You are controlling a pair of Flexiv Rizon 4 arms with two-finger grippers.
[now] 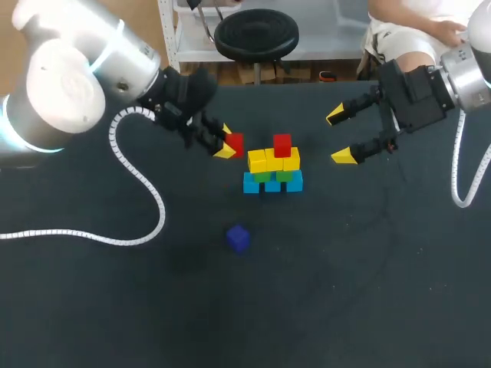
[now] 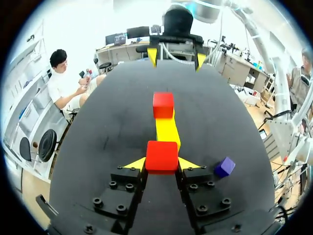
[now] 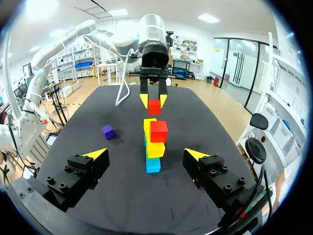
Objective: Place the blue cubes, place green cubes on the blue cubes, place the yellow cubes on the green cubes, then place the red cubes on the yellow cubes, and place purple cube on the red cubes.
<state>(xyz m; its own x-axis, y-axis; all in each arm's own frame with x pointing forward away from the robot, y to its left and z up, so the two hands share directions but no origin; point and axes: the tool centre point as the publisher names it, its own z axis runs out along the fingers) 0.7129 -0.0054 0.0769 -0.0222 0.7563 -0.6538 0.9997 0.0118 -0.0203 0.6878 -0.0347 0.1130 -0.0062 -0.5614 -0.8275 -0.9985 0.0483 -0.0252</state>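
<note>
The left hand (image 1: 227,141) grips a red cube (image 1: 235,143) just short of the stack (image 1: 274,170) ahead of it, so it should carry the cube level onto the bare yellow cube (image 1: 258,161) beside the placed red cube (image 1: 282,145), while the right hand (image 1: 343,136) hangs open beyond.

We can read no text, label, number or sign in any of the views
</note>
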